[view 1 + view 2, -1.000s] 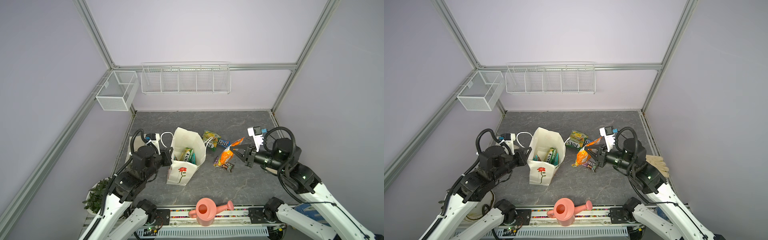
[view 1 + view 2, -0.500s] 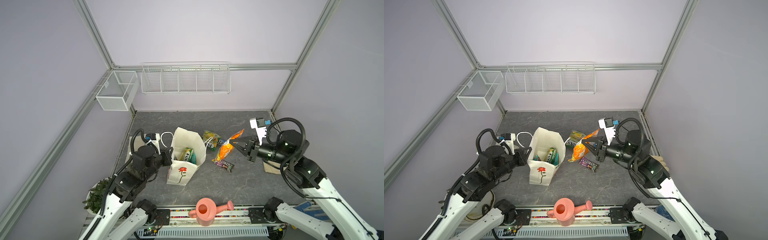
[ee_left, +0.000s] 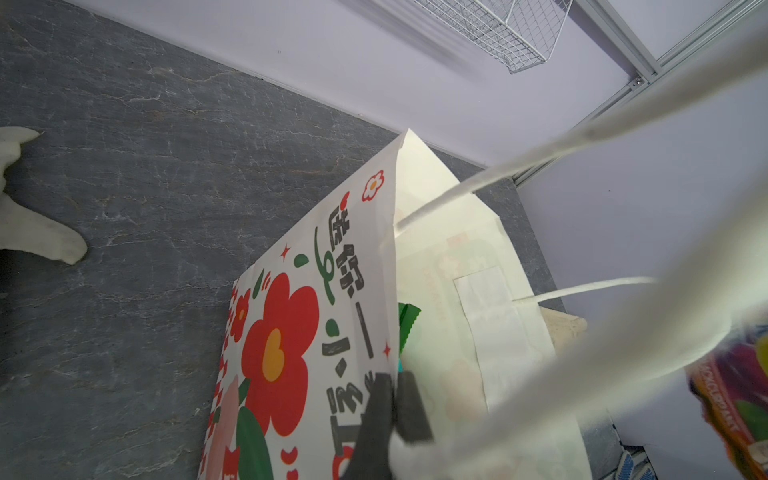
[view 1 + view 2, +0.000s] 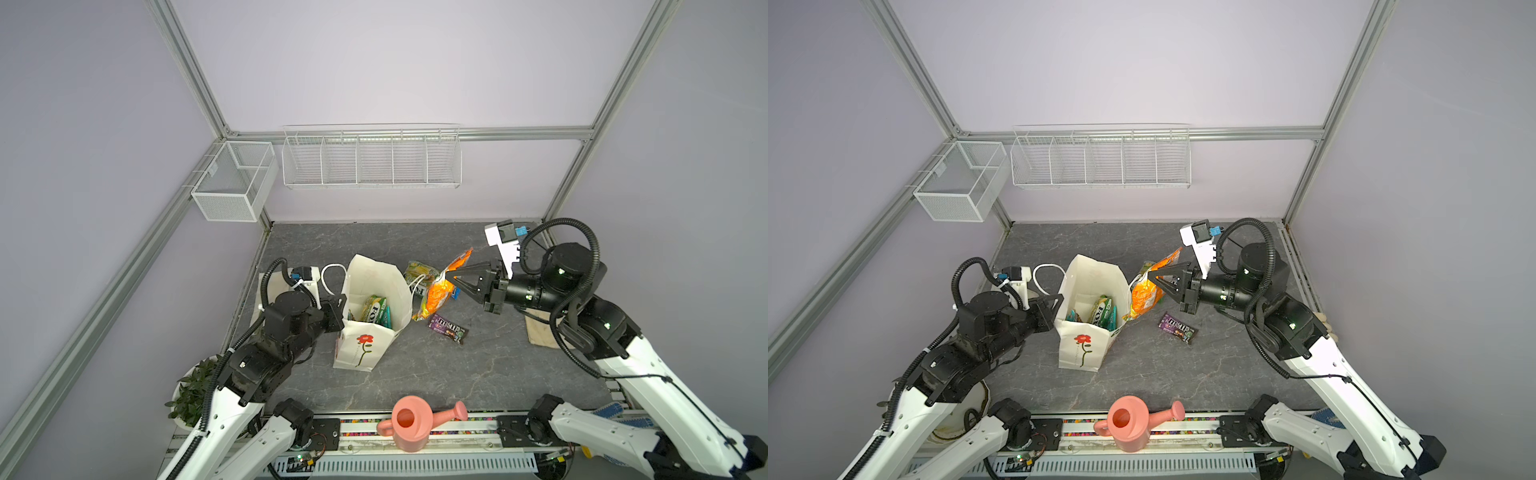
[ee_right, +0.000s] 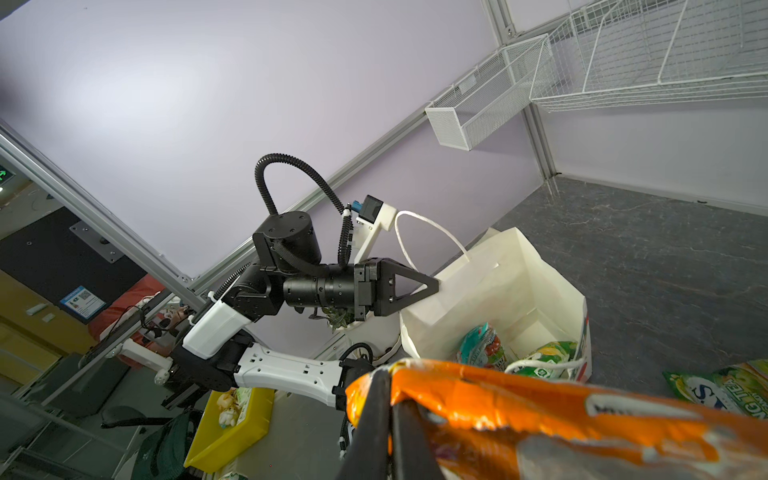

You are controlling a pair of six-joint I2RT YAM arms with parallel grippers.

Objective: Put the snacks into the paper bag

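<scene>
Jaws of your right gripper [image 4: 455, 276] are pinched tight on one edge of the orange packet [image 4: 440, 291]. The wrist view shows both fingers [image 5: 374, 415] closed over its crimped edge. The packet hangs from them just beside the right rim of the bag [image 4: 365, 345], and in both top views its lower corner overlaps that rim.

Jaws of your left gripper [image 4: 1059, 299] are clenched on the bag's left rim. One finger sits outside the printed wall and one inside, as the left wrist view shows. The bag stands upright with its mouth open, and packets [image 4: 374, 309] are already in it, leaving free space toward the back wall.

The near cord [image 5: 540, 365] droops across the right rim, between your packet and the opening. Behind the orange packet a green packet [image 4: 419, 272] lies on the table [image 4: 478, 374]. A purple pack [image 4: 449, 328] lies flat near the bag's right side.

Bare table runs from the bag's front to the watering can [image 4: 409, 424]. A cloth [image 4: 540, 330] lies under your right arm.
</scene>
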